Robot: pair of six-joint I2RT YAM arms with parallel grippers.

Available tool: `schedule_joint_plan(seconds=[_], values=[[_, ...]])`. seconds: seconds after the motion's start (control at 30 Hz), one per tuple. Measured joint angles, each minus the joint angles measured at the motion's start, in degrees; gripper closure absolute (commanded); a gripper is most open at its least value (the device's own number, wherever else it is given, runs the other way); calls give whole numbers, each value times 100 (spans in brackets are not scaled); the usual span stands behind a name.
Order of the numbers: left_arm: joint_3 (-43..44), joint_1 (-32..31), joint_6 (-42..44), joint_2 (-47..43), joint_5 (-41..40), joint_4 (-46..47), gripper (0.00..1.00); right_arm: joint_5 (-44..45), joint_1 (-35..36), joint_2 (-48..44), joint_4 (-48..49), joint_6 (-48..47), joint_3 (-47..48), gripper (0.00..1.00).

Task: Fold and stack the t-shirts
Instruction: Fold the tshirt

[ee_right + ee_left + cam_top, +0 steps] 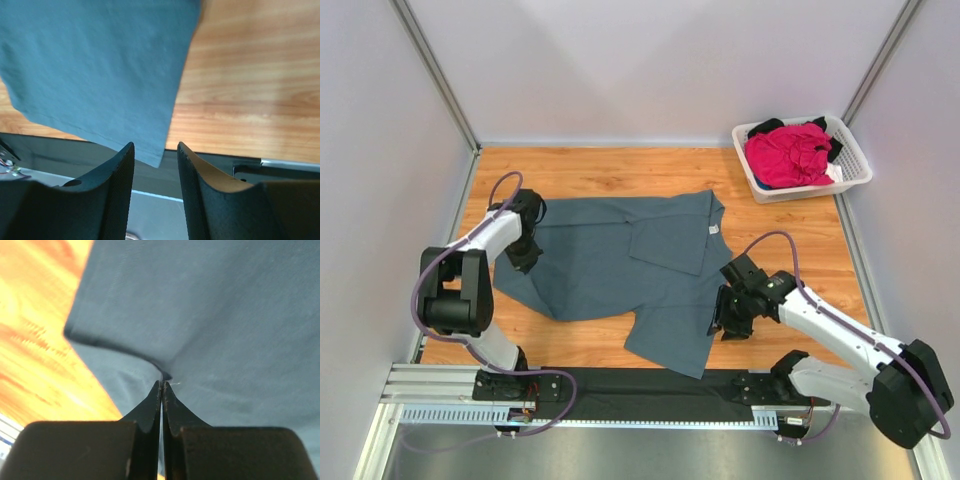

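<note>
Enclosed on three sides by plain pale lilac-grey walls (650, 60), joined at the far corners by slim metal posts (435, 70). Underneath, a wooden tabletop (620, 170), orange-brown with lengthwise grain. Along the near edge, a black strip (650, 385) and a slotted aluminium rail (430, 385). Lit softly and evenly, with only faint shadows.

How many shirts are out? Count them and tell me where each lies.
3 in view: the grey shirt spread on the table, the pink shirt on top in the basket, and a black shirt under it. More may be hidden beneath.
</note>
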Motion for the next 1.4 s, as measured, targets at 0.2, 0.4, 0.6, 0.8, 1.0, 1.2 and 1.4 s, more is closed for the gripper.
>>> schedule_joint_plan(seconds=[0.2, 0.4, 0.6, 0.8, 1.0, 1.2, 1.4], values=[[-328, 2, -175, -616, -87, 22, 100, 31, 649, -450, 4, 793, -439, 57], [-807, 2, -468, -826, -98, 107, 100, 26, 1578, -249, 144, 1235, -509, 58], [-1294, 2, -697, -1663, -136, 98, 100, 284, 2465, 367, 92, 1462, -160, 58], [-1366, 2, -802, -2181, -179, 101, 100, 431, 2684, 428, 155, 1725, -168, 60], [-1397, 2, -859, -2326, -208, 98, 100, 597, 3147, 761, 313, 1974, -188, 58], [-1425, 2, -866, -2551, -256, 109, 100, 1001, 3541, 903, 363, 2385, -273, 55], [-1462, 2, -876, -2684, -273, 111, 100, 1200, 3550, 671, 452, 2658, -485, 64]])
